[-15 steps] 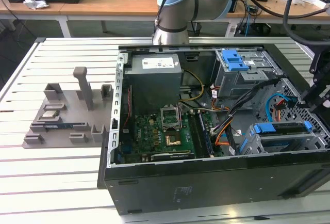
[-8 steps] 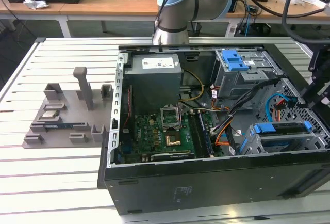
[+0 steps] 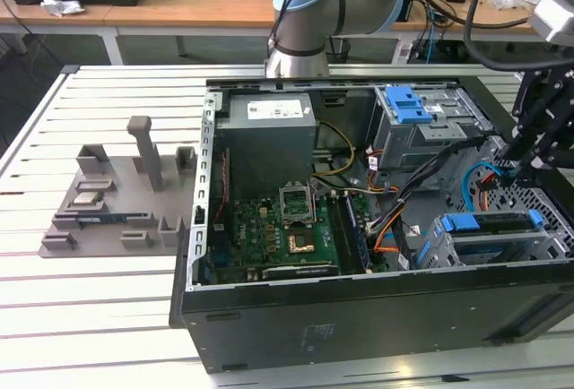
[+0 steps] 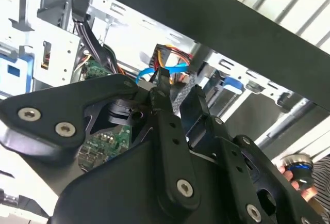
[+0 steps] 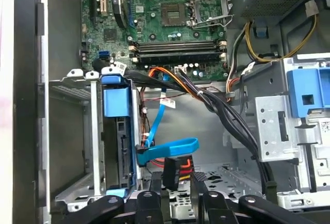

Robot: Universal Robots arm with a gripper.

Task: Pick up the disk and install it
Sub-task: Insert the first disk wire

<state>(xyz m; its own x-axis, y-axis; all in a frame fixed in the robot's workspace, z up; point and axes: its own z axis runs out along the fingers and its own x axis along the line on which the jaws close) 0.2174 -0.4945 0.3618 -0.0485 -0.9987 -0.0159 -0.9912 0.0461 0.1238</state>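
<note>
The exterior view takes in the whole open black metal computer case lying on the white slatted surface. One grey moulded parts tray lies close beside the case on the exterior view's left. The black hand hangs over the case's edge on the exterior view's right, above the near drive cage.

The first wrist view looks straight down into the case, which the exterior view cannot do. There the flat silver hard drive with blue plastic side rails stands edge-on inside the grey sheet-metal drive cage, against the cage wall nearest the case's middle. A flat blue data cable reaches the drive's end. The hand sits just beside a black connector with red and orange wires.

The second wrist view looks along the hand from behind. Its two fingers are slightly spread, and the perforated case wall shows through the gap, so nothing is pinched. The tips point at a plug with yellow, red and black wires.

By count there are two drive cages, the second one a grey cage with a blue plastic latch. There is one green motherboard with one processor socket.

Inside the first cage, the bay beside the drive is open. Between the two cages the case floor is crossed by a bundle of black cables, which leaves a narrow clear lane near the hand.
</note>
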